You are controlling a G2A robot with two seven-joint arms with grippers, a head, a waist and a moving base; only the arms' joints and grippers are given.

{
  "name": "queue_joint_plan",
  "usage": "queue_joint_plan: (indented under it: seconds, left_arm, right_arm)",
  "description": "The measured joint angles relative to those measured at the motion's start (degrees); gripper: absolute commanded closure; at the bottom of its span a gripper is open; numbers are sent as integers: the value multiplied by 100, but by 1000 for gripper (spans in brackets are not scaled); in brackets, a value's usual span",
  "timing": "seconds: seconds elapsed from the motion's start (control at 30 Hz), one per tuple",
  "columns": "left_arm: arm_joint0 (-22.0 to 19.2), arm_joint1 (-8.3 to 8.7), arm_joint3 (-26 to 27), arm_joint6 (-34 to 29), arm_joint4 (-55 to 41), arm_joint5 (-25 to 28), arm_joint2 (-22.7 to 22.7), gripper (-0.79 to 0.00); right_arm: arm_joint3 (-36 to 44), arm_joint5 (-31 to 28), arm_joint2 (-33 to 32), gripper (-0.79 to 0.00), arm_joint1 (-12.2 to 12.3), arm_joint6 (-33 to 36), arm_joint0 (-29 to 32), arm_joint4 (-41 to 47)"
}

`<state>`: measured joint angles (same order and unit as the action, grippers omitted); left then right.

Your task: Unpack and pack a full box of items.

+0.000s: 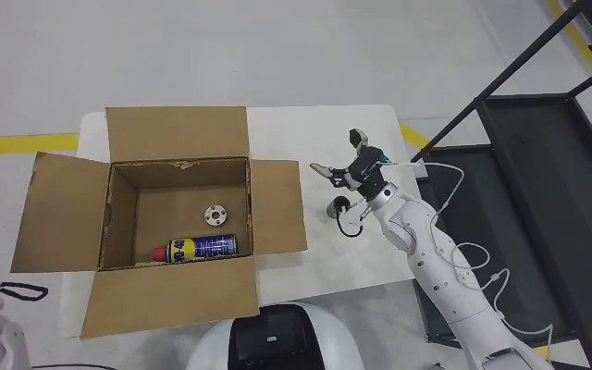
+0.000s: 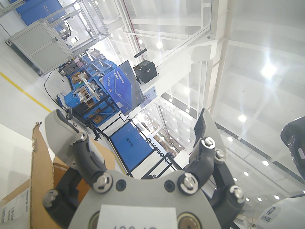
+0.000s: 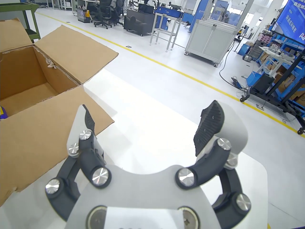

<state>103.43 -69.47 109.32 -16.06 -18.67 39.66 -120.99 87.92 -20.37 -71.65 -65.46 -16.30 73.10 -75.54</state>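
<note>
An open cardboard box (image 1: 176, 134) stands on the white table (image 1: 333, 250) with all its flaps folded out. On its floor lie a blue and yellow spray can (image 1: 202, 248) and a small round metal part (image 1: 215, 215). My right gripper (image 1: 338, 154) hovers above the table just right of the box, open and holding nothing. In the right wrist view the right gripper (image 3: 149, 110) has the box's flap (image 3: 47, 125) beside it. My left gripper (image 2: 128, 117) is open and empty, tilted up toward the ceiling, with a cardboard flap (image 2: 39, 163) beside it.
A dark metal rack (image 1: 518, 185) stands off the table's right side. The table's right edge runs just to the right of the right gripper. A dark cylinder with a black cable stands on the tabletop between the box and that edge.
</note>
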Motion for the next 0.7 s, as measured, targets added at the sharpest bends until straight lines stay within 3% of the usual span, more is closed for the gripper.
queue_joint_plan:
  seconds: [0.47, 0.7]
  left_arm:
    - [0, 0, 0, 0, 0, 0, 0, -785]
    - [0, 0, 0, 0, 0, 0, 0, -785]
  right_arm:
    - [2, 0, 5, -785, -1, 15, 3, 3]
    - [-168, 92, -162, -785, 8, -52, 327, 189]
